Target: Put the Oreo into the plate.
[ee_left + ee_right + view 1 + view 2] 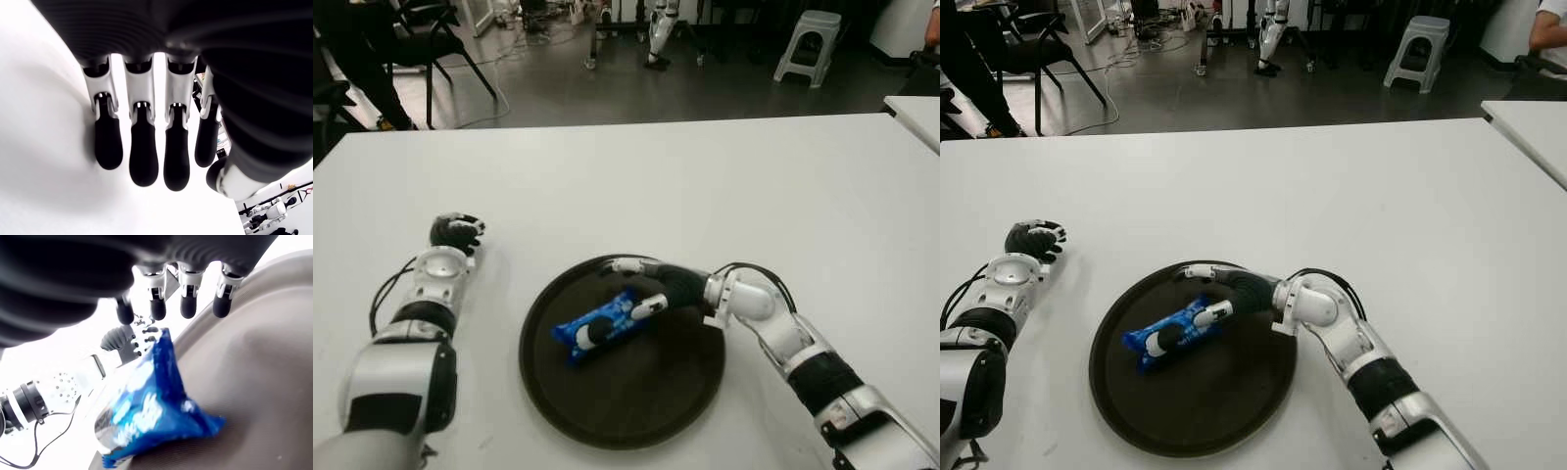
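The Oreo point(599, 328) is a blue packet lying flat on the dark round plate point(636, 401), left of the plate's middle. My right hand point(636, 286) reaches over the plate from the right. Its fingers point(188, 303) are stretched out above the packet's far end and its thumb tip is at the packet's right end. The right wrist view shows the packet point(146, 406) resting on the plate, with the fingers not closed round it. My left hand point(456, 231) shows on the white table point(705, 186) to the left of the plate, its fingers point(143, 156) loosely bent and holding nothing.
Beyond the table's far edge are a black chair point(431, 29), a grey stool point(808, 44), a person's legs point(352, 59) and another robot's legs point(661, 34). A second white table point(915, 113) meets the right edge.
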